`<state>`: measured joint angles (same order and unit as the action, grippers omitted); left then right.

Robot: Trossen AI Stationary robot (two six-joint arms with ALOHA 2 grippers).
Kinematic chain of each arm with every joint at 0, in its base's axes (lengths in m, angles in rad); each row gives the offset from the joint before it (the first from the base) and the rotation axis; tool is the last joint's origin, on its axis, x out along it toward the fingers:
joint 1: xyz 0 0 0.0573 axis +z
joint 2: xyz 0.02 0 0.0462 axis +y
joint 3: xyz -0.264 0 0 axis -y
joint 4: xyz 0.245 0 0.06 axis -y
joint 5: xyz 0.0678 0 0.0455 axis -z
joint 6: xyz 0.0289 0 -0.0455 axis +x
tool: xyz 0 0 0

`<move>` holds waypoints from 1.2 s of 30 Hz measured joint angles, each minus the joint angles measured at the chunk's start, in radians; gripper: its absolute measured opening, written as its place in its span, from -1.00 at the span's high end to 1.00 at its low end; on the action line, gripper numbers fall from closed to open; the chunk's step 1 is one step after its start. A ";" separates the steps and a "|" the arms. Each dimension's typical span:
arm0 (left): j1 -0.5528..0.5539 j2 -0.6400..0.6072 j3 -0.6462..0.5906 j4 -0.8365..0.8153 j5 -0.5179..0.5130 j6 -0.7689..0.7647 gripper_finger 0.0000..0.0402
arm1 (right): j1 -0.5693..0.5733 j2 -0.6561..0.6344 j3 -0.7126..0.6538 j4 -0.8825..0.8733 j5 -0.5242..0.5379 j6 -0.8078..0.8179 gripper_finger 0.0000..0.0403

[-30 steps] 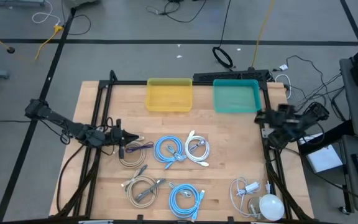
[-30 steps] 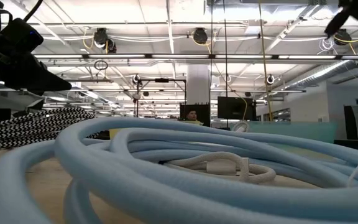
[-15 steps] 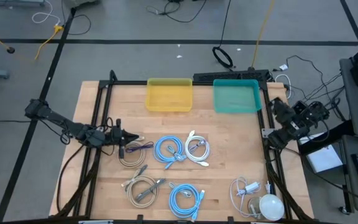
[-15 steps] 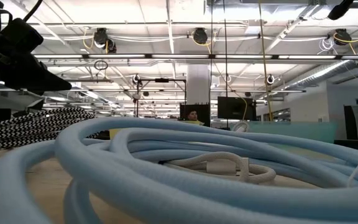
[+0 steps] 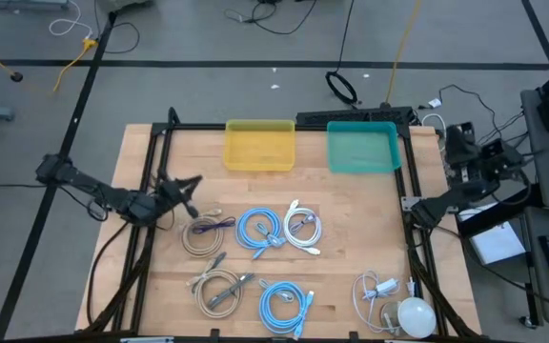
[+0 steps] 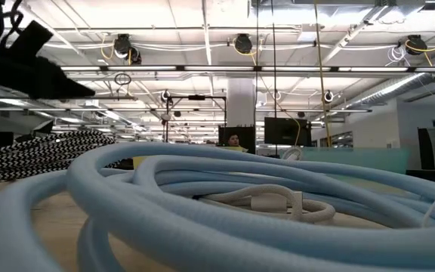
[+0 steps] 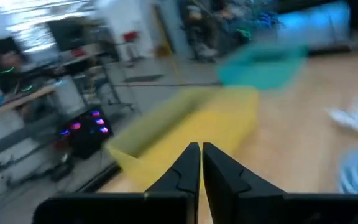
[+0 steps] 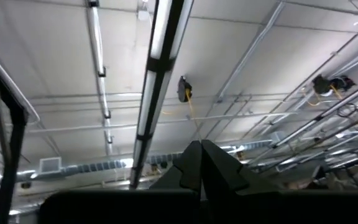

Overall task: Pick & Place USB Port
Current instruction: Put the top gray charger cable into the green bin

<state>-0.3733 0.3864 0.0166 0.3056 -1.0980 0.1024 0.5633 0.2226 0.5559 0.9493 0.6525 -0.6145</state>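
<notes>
Several coiled cables lie on the wooden table: a braided beige coil with a purple end, a blue coil, a white coil, a second beige coil and a second blue coil. My left gripper hovers above the table's left part, just far of the braided coil. It is shut on nothing and points at the yellow bin. My right gripper is off the table's right edge. It is shut and points up at the ceiling.
A yellow bin and a teal bin sit side by side at the far edge. A white cable with a plug and a white round object lie in the near right corner. A black frame borders the table.
My left gripper has risen from beside the braided coil and swung toward the far edge, now facing the yellow bin; it has stayed shut. My right arm has drawn back toward the far right, off the table's edge, and tipped upward. The cables have not moved.
</notes>
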 joint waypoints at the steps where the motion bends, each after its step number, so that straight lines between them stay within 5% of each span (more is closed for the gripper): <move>1: 0.012 0.000 0.000 0.083 0.001 -0.048 0.88 | 0.000 0.011 0.007 0.000 0.006 -0.014 0.98; 10: 0.188 -0.001 0.001 0.962 0.035 -0.658 0.88 | 0.000 0.120 0.032 0.136 -0.002 -0.100 0.98; 15: 0.270 -0.001 0.073 1.030 0.245 -0.644 0.88 | 0.000 0.169 0.046 0.197 -0.055 -0.165 0.98; 20: 0.282 0.000 0.301 0.641 0.329 -0.600 0.88 | 0.000 0.195 0.057 0.200 -0.044 -0.153 0.98; 25: 0.288 0.080 0.753 -0.095 0.452 -0.378 0.88 | 0.000 0.204 0.057 0.153 0.089 -0.147 0.98; 31: 0.299 0.368 1.263 -1.053 0.417 -0.343 0.88 | 0.000 0.204 0.057 -0.114 0.582 -0.131 0.98; 34: 0.332 0.500 1.385 -1.356 0.465 -0.375 0.88 | 0.007 0.217 0.057 -0.330 0.825 -0.006 0.98; 36: 0.359 0.571 1.416 -1.489 0.522 -0.383 0.88 | 0.020 0.236 0.057 -0.417 0.871 0.079 0.98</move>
<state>-0.0139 0.9579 1.4327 -1.1838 -0.5762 -0.2807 0.5829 0.4582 0.6128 0.5326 1.5234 -0.5356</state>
